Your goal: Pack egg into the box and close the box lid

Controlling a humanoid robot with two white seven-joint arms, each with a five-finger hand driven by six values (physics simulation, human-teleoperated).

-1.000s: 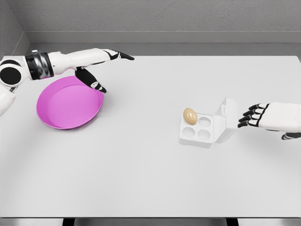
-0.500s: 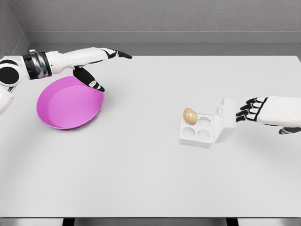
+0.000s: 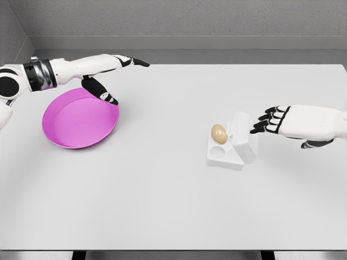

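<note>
One egg (image 3: 219, 133) sits in far-left cup of white box (image 3: 223, 154), lid (image 3: 242, 138) tilted half over. Right hand (image 3: 297, 123) just right of lid, fingers released. Left hand (image 3: 108, 76) spread, holding nothing, above pink plate (image 3: 65, 130) on bench (image 3: 162, 206).

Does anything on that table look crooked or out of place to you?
Only the egg box's lid: it stands half-tipped over the white egg box, neither open nor shut, with the right hand at its far side. The egg sits neatly in a back cup. The pink plate lies flat; nothing is spilled.
</note>
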